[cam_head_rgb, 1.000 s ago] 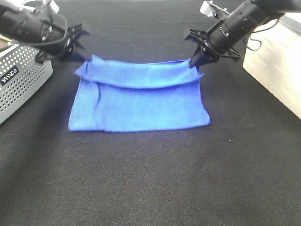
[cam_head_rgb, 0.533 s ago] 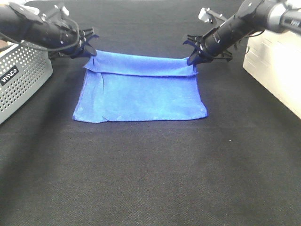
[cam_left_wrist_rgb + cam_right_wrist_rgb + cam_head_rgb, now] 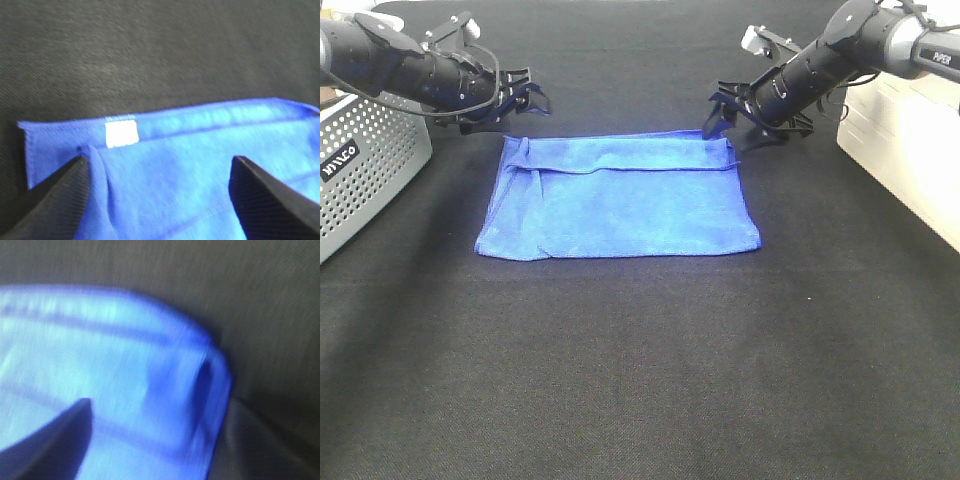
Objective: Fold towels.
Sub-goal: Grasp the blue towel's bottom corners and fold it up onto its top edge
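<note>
Grippers: left gripper (image 3: 527, 100) at ten o'clock, right gripper (image 3: 728, 118) at two, jaws spread, holding nothing. Towel (image 3: 620, 205) lies folded at centre; we judge a low jaw could snag its twelve-o'clock hem (image 3: 620, 139) and undo the fold.

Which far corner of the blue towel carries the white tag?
The one beside the left end effector: the small white tag sits on the royal-blue microfibre towel's hem there. None shows at the right end effector's corner.
</note>
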`<state>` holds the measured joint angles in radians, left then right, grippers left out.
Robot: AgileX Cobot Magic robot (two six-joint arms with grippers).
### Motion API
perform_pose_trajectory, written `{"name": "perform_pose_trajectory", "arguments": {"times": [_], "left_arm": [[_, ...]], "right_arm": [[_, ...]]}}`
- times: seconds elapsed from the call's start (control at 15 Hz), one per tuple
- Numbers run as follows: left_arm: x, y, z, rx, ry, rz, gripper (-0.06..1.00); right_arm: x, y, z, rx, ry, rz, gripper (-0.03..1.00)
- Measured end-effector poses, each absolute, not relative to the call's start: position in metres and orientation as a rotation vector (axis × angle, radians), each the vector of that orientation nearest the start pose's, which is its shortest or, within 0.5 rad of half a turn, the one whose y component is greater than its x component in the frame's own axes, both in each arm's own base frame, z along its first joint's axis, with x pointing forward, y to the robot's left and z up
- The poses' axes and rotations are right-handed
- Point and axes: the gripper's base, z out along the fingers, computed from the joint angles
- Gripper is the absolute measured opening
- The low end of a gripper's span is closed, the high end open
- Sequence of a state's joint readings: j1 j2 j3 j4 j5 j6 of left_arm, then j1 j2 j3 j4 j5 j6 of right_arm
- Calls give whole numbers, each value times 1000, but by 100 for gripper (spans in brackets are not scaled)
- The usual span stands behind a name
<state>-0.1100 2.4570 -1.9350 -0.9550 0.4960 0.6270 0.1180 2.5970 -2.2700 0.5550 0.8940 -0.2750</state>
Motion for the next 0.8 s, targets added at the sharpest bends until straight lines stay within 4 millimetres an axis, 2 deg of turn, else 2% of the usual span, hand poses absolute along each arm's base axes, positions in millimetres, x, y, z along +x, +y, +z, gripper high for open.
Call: {"name": "perform_pose_trajectory", "arguments": {"times": [0.2, 0.4, 0.6, 0.67, 0.8], "left_arm": [[523, -85, 134, 56, 2438, -793, 71], [506, -83, 132, 68, 2624, -926, 66], [487, -86, 144, 59, 2666, -906, 62], [474, -83, 149, 37, 2675, -865, 61], [450, -78, 148, -14, 2701, -816, 61]], "right_arm": [[529, 103, 149, -234, 2698, 665, 76], [516, 104, 152, -235, 2833, 725, 76], [514, 103, 159, -204, 2843, 714, 75], [507, 101, 165, -200, 2859, 706, 75], [487, 99, 162, -194, 2933, 713, 75]]}}
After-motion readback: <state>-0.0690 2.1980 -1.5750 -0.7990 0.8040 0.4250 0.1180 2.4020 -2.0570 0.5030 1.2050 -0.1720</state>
